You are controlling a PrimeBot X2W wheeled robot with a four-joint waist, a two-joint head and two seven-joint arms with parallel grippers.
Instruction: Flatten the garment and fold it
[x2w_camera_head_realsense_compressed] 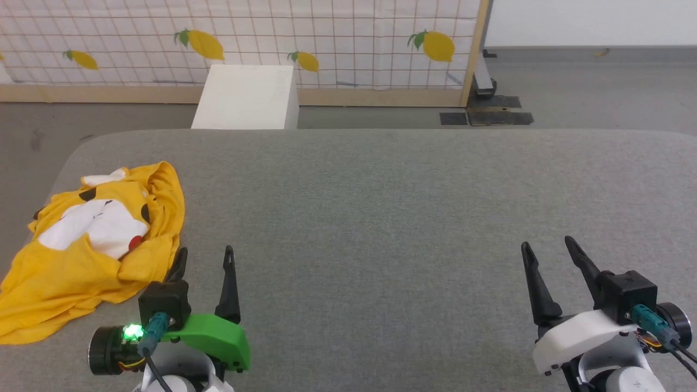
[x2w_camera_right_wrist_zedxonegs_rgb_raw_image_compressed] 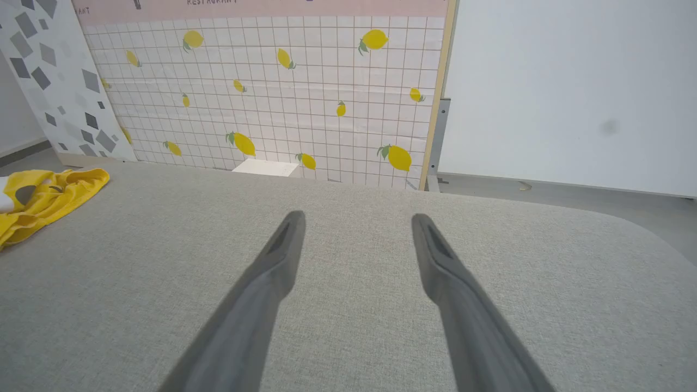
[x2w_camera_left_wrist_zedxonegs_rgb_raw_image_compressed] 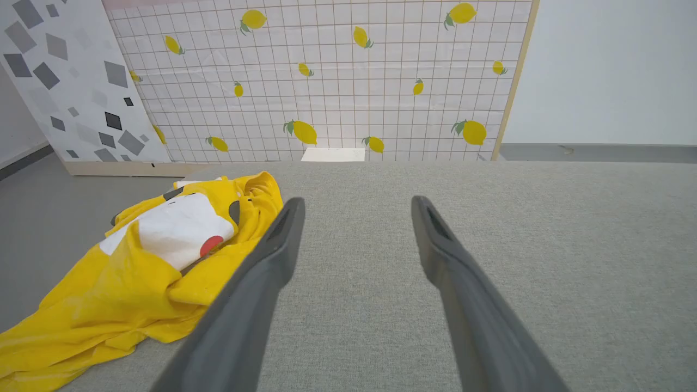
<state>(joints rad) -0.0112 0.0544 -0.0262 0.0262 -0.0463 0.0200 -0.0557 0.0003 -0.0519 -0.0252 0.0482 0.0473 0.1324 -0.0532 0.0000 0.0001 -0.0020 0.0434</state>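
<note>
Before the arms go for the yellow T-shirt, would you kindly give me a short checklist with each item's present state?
1. Left gripper open and empty: ok.
2. Right gripper open and empty: ok.
3. Garment lying flat: not ok, crumpled in a heap.
4. Garment wholly on the table: cannot tell, it lies at the left edge.
5. Bare table surface for spreading: ok.
6. Left gripper clear of the Garment: ok, the fingers are above the table beside it.

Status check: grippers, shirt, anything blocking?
Left gripper open, empty, beside shirt. Right gripper open, empty. Shirt crumpled, print up, on table left side, not flattened. Nothing blocking the reach.
</note>
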